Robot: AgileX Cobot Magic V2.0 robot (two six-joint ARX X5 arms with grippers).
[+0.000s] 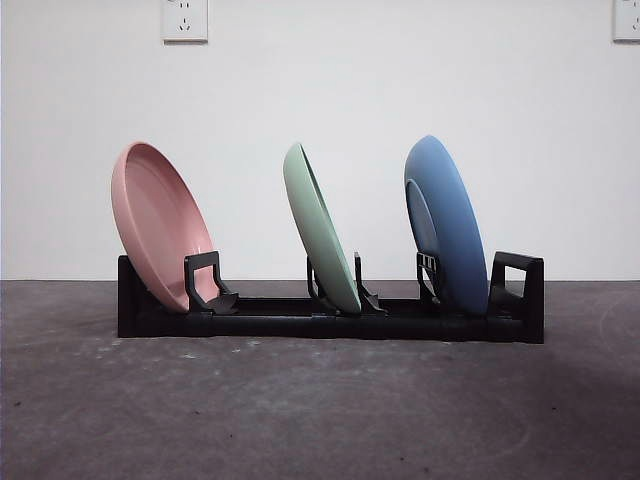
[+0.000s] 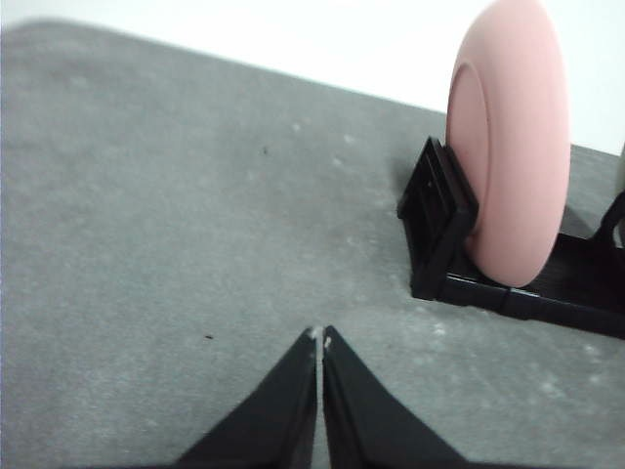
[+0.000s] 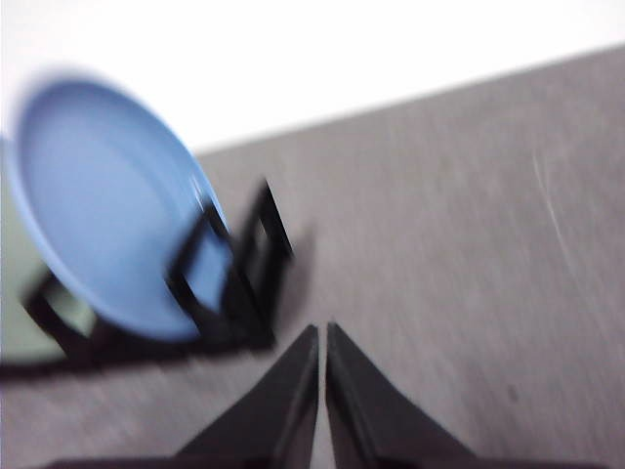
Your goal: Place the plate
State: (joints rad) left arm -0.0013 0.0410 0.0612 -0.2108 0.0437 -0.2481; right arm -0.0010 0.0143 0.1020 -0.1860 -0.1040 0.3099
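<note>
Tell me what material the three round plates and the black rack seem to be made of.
The pink round plate, green round plate and blue round plate look like matte plastic or glazed ceramic: even colour with soft sheen, so I cannot tell which. The black slotted rack looks like moulded plastic, with thin hollow uprights and a dull finish.

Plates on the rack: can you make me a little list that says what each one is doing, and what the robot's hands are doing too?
rack: black rack on the grey table
pink plate: stands at one end, leaning
green plate: stands in the middle, leaning
blue plate: stands at the other end, leaning
left gripper: shut, holds nothing, near the pink plate
right gripper: shut, holds nothing, near the blue plate
</note>
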